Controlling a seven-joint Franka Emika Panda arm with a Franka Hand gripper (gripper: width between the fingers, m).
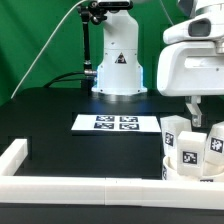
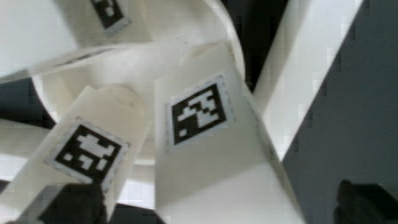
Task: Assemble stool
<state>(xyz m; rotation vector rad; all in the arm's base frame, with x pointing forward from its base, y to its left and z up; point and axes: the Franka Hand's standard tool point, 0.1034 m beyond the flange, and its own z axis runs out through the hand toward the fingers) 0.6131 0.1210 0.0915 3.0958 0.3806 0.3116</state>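
Observation:
The stool stands at the exterior view's lower right. Its round white seat (image 1: 178, 167) lies low, and chunky white legs (image 1: 190, 150) with black-and-white tags stick up from it. My gripper (image 1: 206, 114) hangs just above these legs, open and empty. In the wrist view a tagged leg (image 2: 210, 120) fills the middle and a second tagged leg (image 2: 86, 150) lies beside it. My dark fingertips (image 2: 64, 206) show at either side of the middle leg, with a gap on the far side. My gripper (image 2: 214, 208) holds nothing.
The marker board (image 1: 118, 123) lies on the black table in front of the robot base (image 1: 118, 70). A long white border rail (image 1: 70, 186) runs along the near edge and turns up the exterior view's left side. A green backdrop stands behind.

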